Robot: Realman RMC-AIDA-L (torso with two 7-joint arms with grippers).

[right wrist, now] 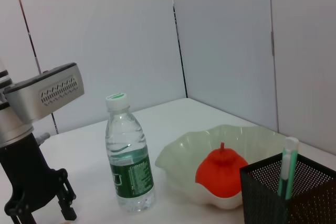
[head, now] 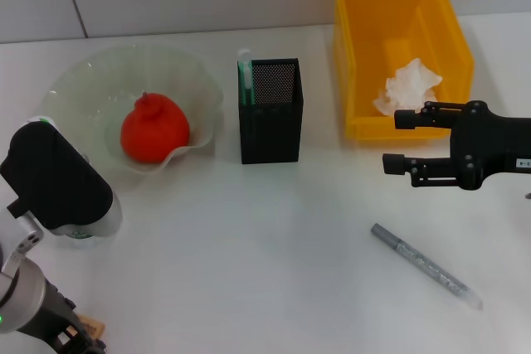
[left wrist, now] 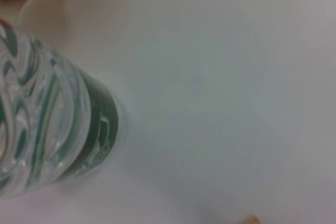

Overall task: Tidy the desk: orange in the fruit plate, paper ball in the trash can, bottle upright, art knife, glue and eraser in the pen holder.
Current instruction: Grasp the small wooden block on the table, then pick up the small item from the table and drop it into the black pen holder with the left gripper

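A: So which hand is going for the pen [head: 425, 265]?

B: The right hand [head: 398, 140], I reckon. It's hovering released by the yellow bin [head: 358, 55], and the pen is lying diagonally toward the tabletop's front-right corner.

A: And the left hand [right wrist: 44, 205]?

B: It's sitting released beside the upright bottle [right wrist: 128, 156]. The head camera is barely showing that bottle.

A staged test bench in what looks like a robotics lab: a plain white tabletop [head: 274, 263] enclosed by bare white partition panels [right wrist: 226, 40] with dark seams. Props laid out on it include a yellow plastic bin [head: 402, 47], a black mesh pen holder [head: 271, 109] and a frilled fruit plate [head: 133, 105], with no homely or commercial surroundings in sight
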